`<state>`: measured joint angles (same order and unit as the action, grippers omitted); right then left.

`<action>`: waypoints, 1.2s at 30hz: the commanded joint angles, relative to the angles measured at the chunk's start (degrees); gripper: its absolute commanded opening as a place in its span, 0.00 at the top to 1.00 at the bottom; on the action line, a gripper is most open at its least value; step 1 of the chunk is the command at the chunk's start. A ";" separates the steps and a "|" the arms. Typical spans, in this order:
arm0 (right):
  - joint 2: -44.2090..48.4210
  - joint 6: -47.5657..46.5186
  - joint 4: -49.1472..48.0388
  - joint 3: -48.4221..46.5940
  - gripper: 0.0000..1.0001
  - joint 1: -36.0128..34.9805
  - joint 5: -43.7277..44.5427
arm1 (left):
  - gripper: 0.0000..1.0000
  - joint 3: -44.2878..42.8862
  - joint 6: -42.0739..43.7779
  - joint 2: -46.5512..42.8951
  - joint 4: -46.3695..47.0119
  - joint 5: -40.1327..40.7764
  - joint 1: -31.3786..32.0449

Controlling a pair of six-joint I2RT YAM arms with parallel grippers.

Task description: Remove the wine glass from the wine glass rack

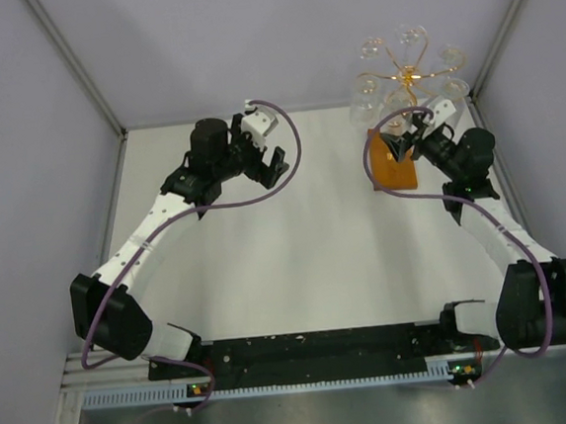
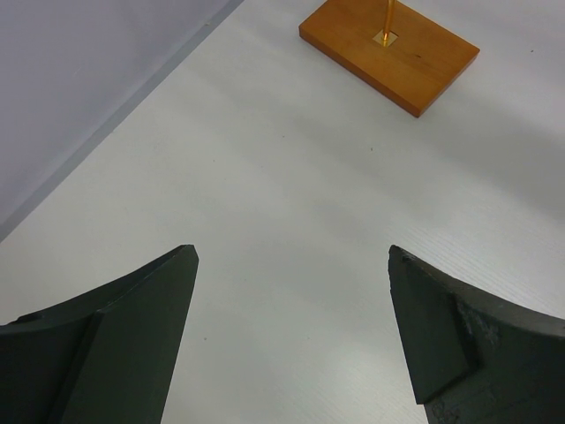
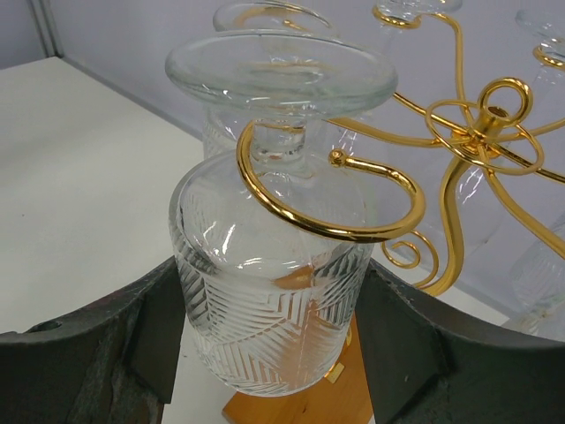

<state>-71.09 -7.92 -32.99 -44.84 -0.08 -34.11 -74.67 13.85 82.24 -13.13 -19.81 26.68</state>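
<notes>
- Broadly, on the table (image 1: 298, 270) the wine glass rack (image 1: 405, 77) stands at the far right corner. That puts it on my right arm's side and well apart from the left arm.
- My left gripper (image 2: 291, 252) hangs wide open over bare tabletop at mid-table, holding nothing. Its wrist view catches only the rack's wooden base (image 2: 388, 53) ahead of it, so the right arm is plainly the nearer one.
- My right gripper (image 3: 274, 283) is up at the rack, and its fingers (image 3: 150, 336) stand against both sides of a bowl. I read that as closed on the wine glass (image 3: 265, 300) at a middling width.
- That glass hangs upside down with its long axis upright: the foot on top, the bowl down between the jaws and straight ahead of the wrist camera.
- Its foot is lifted clear above a gold scroll arm (image 3: 353, 231), and the curl wraps round the stem (image 3: 281, 146).
- The foot is wider than the curl, so I judge a straight pull down will not free it; the stem has to slide sideways out of the curl's mouth.
- Which way that mouth faces I cannot tell for certain from here.
</notes>
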 commanded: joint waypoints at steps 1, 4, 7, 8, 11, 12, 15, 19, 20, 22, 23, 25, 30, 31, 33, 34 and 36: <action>-0.36 -1.39 -4.45 -4.20 1.00 -1.86 1.93 | 0.06 0.14 -0.05 -2.17 3.19 0.04 0.22; -0.72 0.01 -4.62 -4.03 1.00 -1.86 6.23 | 0.06 0.23 -0.14 -2.26 3.28 0.04 0.22; -0.89 1.15 -5.06 -3.76 1.00 -1.94 9.75 | 0.06 0.23 -0.14 -2.08 3.46 0.04 0.13; -0.81 1.42 -5.24 -3.68 1.00 -1.94 10.98 | 0.06 0.23 -0.22 -2.08 3.37 0.04 0.22; -0.80 1.95 -5.41 -3.24 1.00 -1.94 13.54 | 0.06 0.23 -0.22 -1.99 3.37 -0.05 0.13; -0.80 1.95 -5.50 -3.06 1.00 -1.94 13.98 | 0.06 0.06 -0.31 -1.91 3.37 -0.14 0.22; -0.98 3.00 -5.07 -3.06 1.00 -1.94 17.05 | 0.06 0.14 -0.22 -1.82 3.37 -0.14 0.13; -1.16 3.61 -5.15 -3.23 1.00 -1.94 18.28 | 0.06 0.41 -0.40 -1.82 3.37 -0.40 0.22; -1.33 4.05 -5.06 -3.32 1.00 -1.94 19.33 | 0.06 0.41 -0.40 -1.90 3.37 -0.40 0.22; -1.25 4.14 -4.71 -3.24 1.00 -1.94 20.22 | 0.06 0.49 -0.40 -1.99 3.46 -0.40 0.22; -1.07 4.14 -4.54 -3.15 1.00 -1.94 20.40 | 0.06 0.67 -0.49 -2.17 3.46 -0.31 0.31; -0.02 4.06 -3.57 -2.71 1.00 -1.94 20.92 | 0.06 0.85 -0.14 -2.26 3.46 -0.23 0.22; 3.67 4.84 -2.17 0.18 1.00 -1.51 22.51 | 0.06 1.37 0.13 -2.61 3.89 -0.23 0.30; 4.46 5.11 -1.73 0.71 1.00 -1.42 22.51 | 0.06 1.46 0.04 -2.61 4.07 -0.40 0.22; 6.13 5.37 -0.41 1.68 1.00 -1.24 22.07 | 0.06 1.46 -0.13 -2.61 4.34 -0.75 0.22; 6.83 5.37 0.12 2.12 1.00 -1.33 21.72 | 0.06 1.55 -0.22 -2.43 4.51 -1.01 0.13; 8.41 5.55 1.96 3.09 1.00 -1.33 20.93 | 0.06 1.46 -0.31 -2.35 4.77 -1.19 0.31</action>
<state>-67.83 -3.64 -28.80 -42.26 -1.67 -12.45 -73.58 13.65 81.89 -12.32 -19.99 26.68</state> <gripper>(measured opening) 0.672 0.941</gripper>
